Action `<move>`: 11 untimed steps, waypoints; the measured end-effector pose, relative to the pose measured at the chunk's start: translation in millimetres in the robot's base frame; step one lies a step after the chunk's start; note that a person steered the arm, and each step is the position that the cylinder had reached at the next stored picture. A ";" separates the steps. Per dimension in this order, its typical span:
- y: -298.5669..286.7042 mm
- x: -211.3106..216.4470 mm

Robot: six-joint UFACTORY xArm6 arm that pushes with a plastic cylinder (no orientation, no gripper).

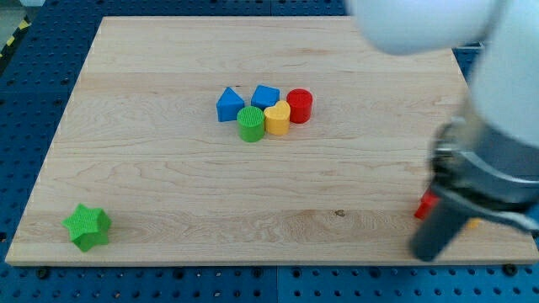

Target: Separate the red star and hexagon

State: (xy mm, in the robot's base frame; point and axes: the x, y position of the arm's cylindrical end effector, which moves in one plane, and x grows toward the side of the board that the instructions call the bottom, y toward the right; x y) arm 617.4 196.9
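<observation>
A small part of a red block (426, 204) shows at the view's lower right, mostly hidden behind my arm; its shape cannot be made out. A sliver of a yellow-orange block (472, 224) shows just right of it, also mostly hidden. My blurred dark rod comes down in front of both, and my tip (428, 251) sits near the board's bottom edge, just below the red block. Whether the two blocks touch is hidden.
A cluster sits at upper centre: a blue triangle (229, 104), a blue block (266, 96), a red cylinder (300, 105), a yellow heart (277, 119) and a green cylinder (250, 124). A green star (88, 226) lies at the lower left corner. The wooden board (168, 185) rests on a blue pegboard.
</observation>
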 end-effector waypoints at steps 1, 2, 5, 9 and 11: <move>67.8 0.1; 67.2 -2.3; 31.2 -58.9; -10.8 -87.7; -66.7 -94.7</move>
